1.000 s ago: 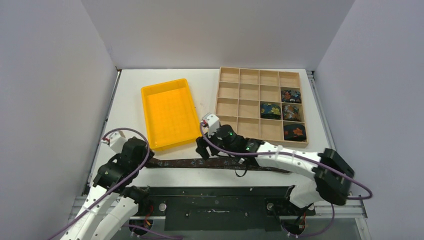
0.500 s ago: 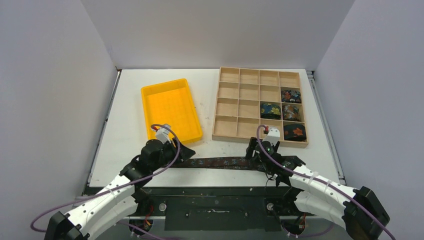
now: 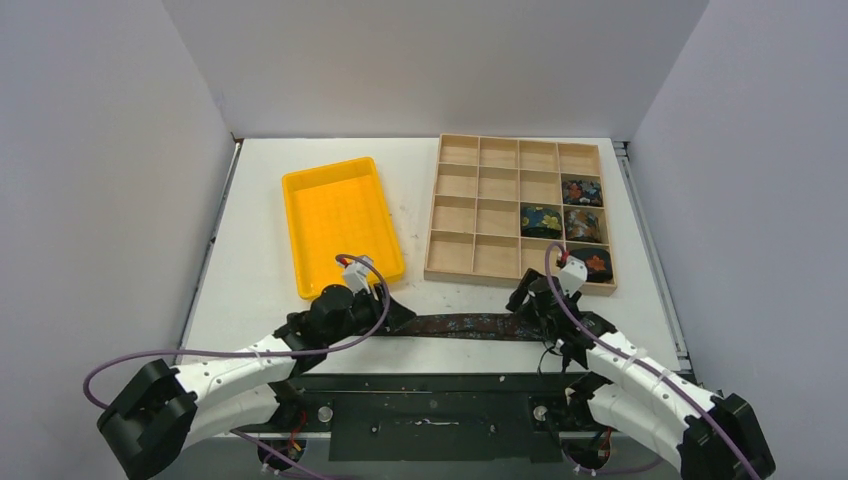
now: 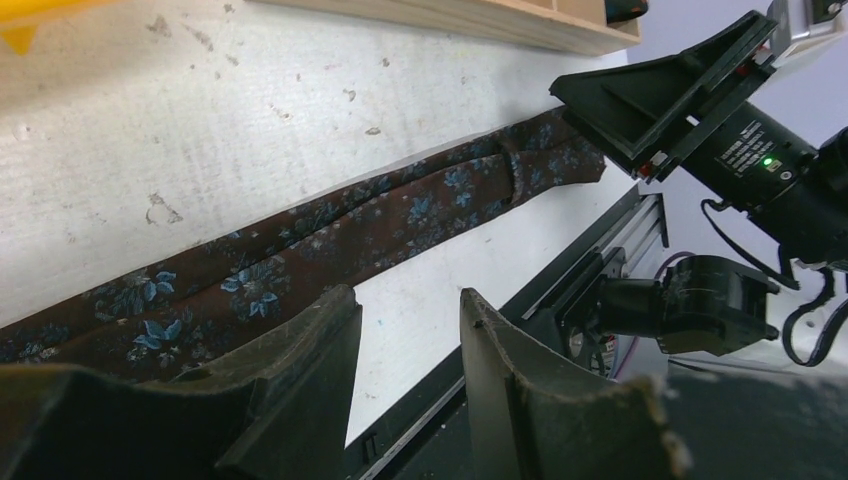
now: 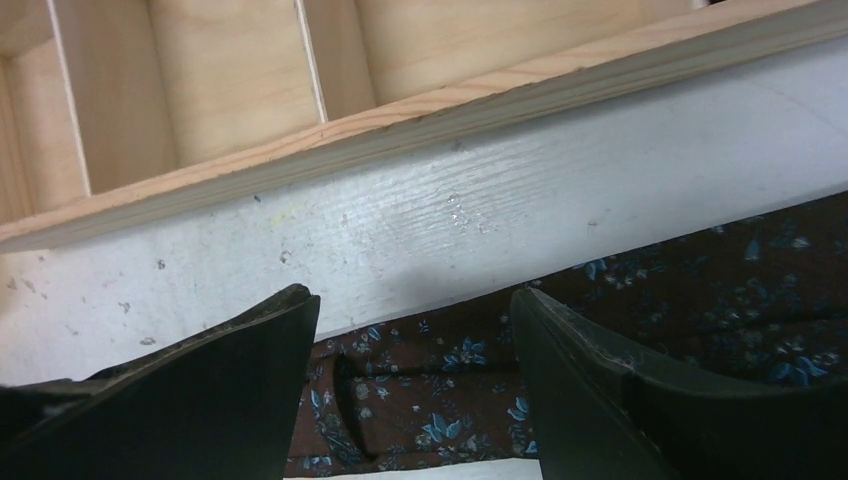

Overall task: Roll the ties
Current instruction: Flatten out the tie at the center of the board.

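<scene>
— How far along?

— Partway. Four rolled ties (image 3: 582,224) tucked into cells at the right side of the wooden tray (image 3: 455,215), upper right of the overhead view: three down the rightmost column, one in the column beside it. Every other cell bare.

— And the one in hand?

— Not rolled yet. Brown tie (image 3: 460,325) with blue flowers, stretched flat along the near edge of the table (image 3: 255,250), low in the frame, between the two arms and just in front of the tray.

— Grippers?

— Left gripper (image 4: 405,300) raised above the tie's left end, jaws apart, nothing between them, cloth just beside one finger. Right gripper (image 5: 410,310) above the right end, jaws wide and straddling the fabric, clamped on nothing.

— What remains?

— By the look of it, pinching an end, coiling the whole strip, then dropping the coil into a free cell. No loose tie visible in the yellow bin (image 3: 340,225).
</scene>
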